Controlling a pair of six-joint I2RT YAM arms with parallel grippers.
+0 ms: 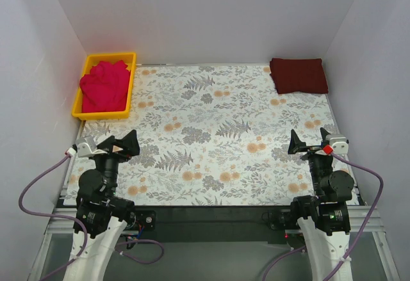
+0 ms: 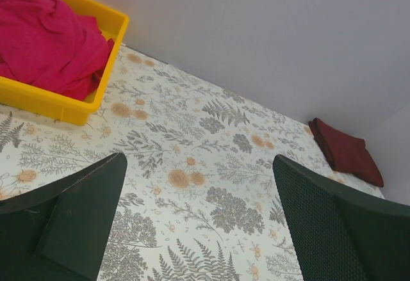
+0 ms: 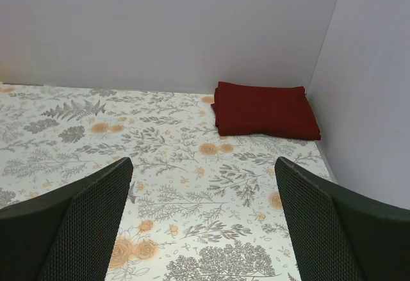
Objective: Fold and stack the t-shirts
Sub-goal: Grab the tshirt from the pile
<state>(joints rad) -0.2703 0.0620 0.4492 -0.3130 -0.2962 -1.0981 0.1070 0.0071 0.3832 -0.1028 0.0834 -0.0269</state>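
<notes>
Crumpled crimson-pink t-shirts [image 1: 104, 86] [image 2: 48, 41] fill a yellow tray [image 1: 121, 112] [image 2: 61, 105] at the back left of the table. A folded dark maroon t-shirt [image 1: 298, 75] [image 2: 346, 153] [image 3: 265, 110] lies flat at the back right corner. My left gripper [image 1: 120, 145] [image 2: 200, 220] hovers open near the front left, well short of the tray, with nothing between its fingers. At the front right my right gripper [image 1: 309, 140] [image 3: 204, 220] stands open and empty, facing the maroon t-shirt from a distance.
A floral-patterned cloth [image 1: 211, 134] covers the table. White walls [image 1: 205, 12] close in the back and both sides. Purple cables [image 1: 29, 198] loop beside each arm base at the near edge.
</notes>
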